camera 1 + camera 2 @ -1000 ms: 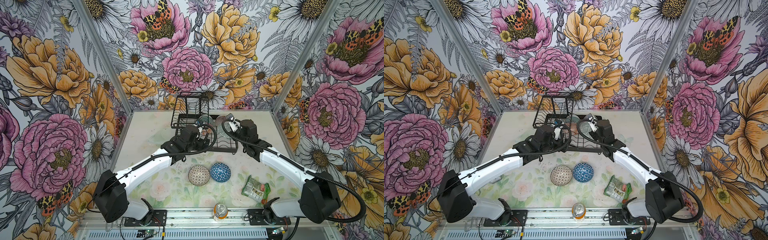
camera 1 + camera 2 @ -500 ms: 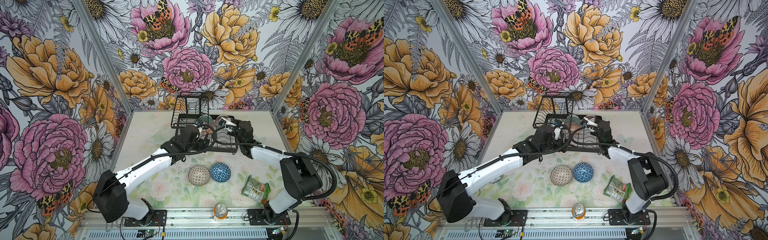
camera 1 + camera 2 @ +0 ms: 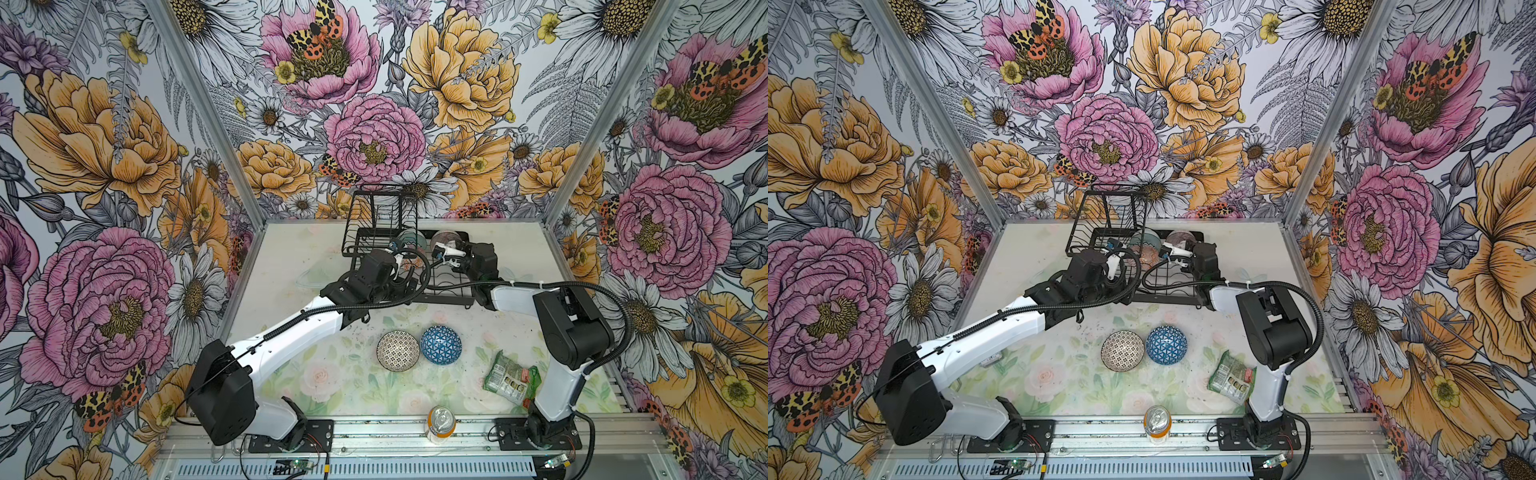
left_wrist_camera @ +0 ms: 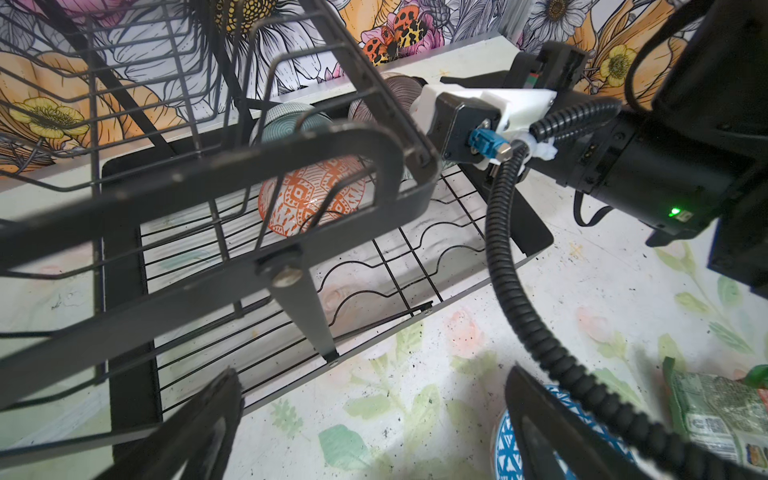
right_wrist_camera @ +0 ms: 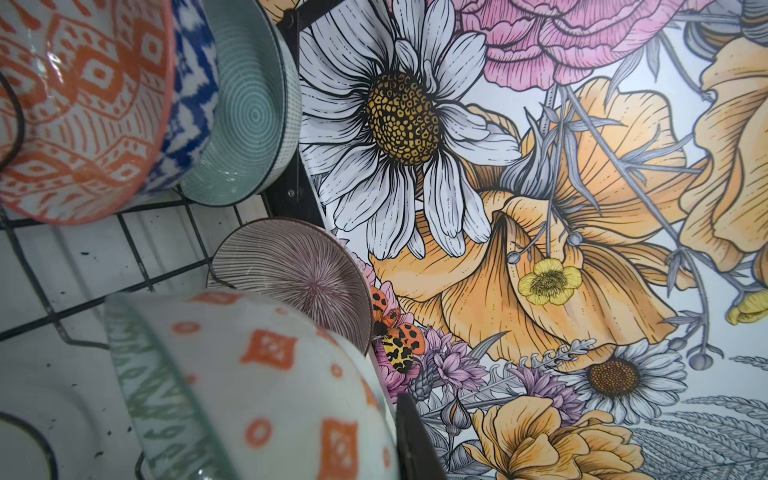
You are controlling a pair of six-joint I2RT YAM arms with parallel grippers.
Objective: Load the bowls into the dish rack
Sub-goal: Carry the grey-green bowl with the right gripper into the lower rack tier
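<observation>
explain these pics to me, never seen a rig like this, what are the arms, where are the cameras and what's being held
Two white robot arms are bolted at the front of a table, and each ends in a two-fingered gripper. The two wide pictures come from one camera head overhead, its two eyes side by side. The two close-ups come from a camera on each wrist.

At the back stands a black wire rack. A teal bowl, a pink-striped bowl and an orange bowl are already in it.

On the table lie a lattice bowl, a blue bowl turned upside down and a snack packet. A can stands at the front edge.

The left gripper is open and empty, beside the rack. The right gripper is shut on a green-patterned bowl at the rack, seen up close in its wrist view.
</observation>
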